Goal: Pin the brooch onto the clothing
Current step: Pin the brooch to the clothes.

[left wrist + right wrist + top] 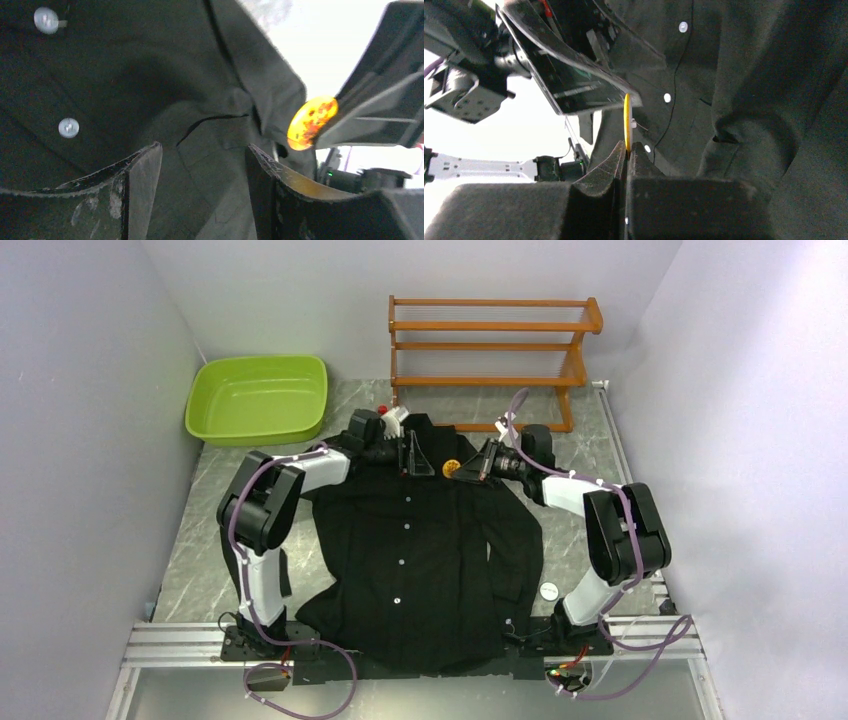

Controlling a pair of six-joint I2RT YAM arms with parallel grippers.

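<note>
Grey table (200,570), black shirt (420,550), left end effector (205,150) spread wide, empty, right end effector (627,150) pinching brooch (310,122)

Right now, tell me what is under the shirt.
The grey table shows around the shirt, so the shirt lies on it. Anything else beneath the cloth is covered.

I see both arms reaching to upper centre of the top view, elbows bowed outward. Left gripper (415,456): jaws spread wide. Right gripper (463,470): facing it, tips near, jaws pinched together on the brooch (311,121).
</note>
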